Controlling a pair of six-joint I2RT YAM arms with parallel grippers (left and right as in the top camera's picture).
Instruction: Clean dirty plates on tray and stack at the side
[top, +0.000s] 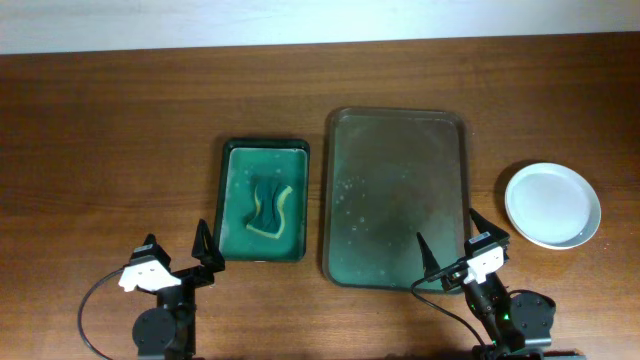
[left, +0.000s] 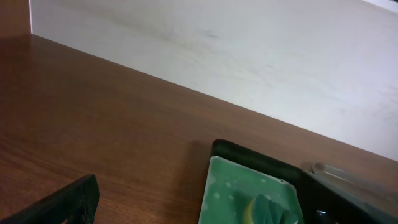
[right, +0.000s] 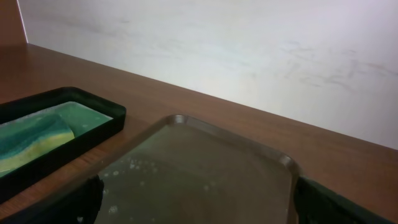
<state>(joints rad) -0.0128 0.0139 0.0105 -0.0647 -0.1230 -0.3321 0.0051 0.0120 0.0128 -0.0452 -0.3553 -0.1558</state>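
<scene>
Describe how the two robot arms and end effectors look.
Both arms are black, round-based. The left end effector and right end effector each have two pointed black fingers on a white block. A thin black cable trails from each; the right base shows a green light.

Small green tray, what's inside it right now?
One crumpled teal-and-yellow cloth lies in the green tray, near the middle of its speckled floor. Whatever sits beneath the cloth is covered and cannot be seen.
</scene>
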